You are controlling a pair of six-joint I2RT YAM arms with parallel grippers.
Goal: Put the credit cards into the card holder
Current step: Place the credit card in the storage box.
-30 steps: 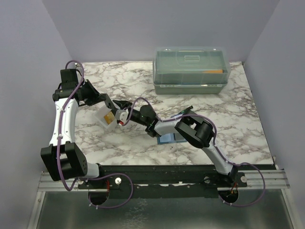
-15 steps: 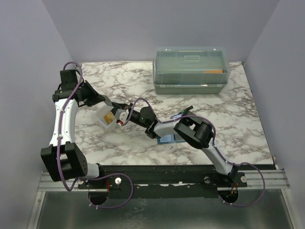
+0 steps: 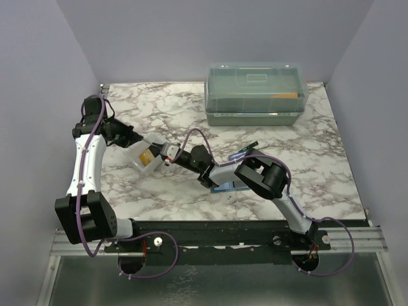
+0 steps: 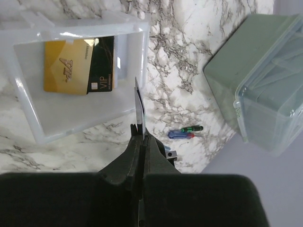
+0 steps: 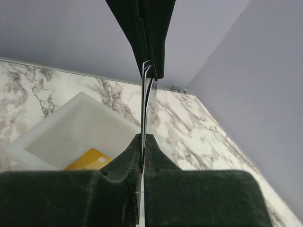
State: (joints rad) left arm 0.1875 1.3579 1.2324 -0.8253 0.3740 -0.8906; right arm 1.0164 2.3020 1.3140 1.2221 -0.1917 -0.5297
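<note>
A whitish credit card, seen edge-on, is gripped from both ends above the table. My left gripper is shut on one end and my right gripper is shut on the other. They meet nose to nose in the top view, left gripper, right gripper. Below them is a clear-white tray holding a gold card and a black card. The teal-blue card holder lies on the table, mostly hidden under my right arm.
A large translucent lidded box stands at the back right. A small blue, red and green screwdriver lies on the marble between tray and box. Purple walls close in the table on three sides.
Both grippers, still joined on the card, have stayed about where they were. The left arm's elbow has stayed about where it was.
</note>
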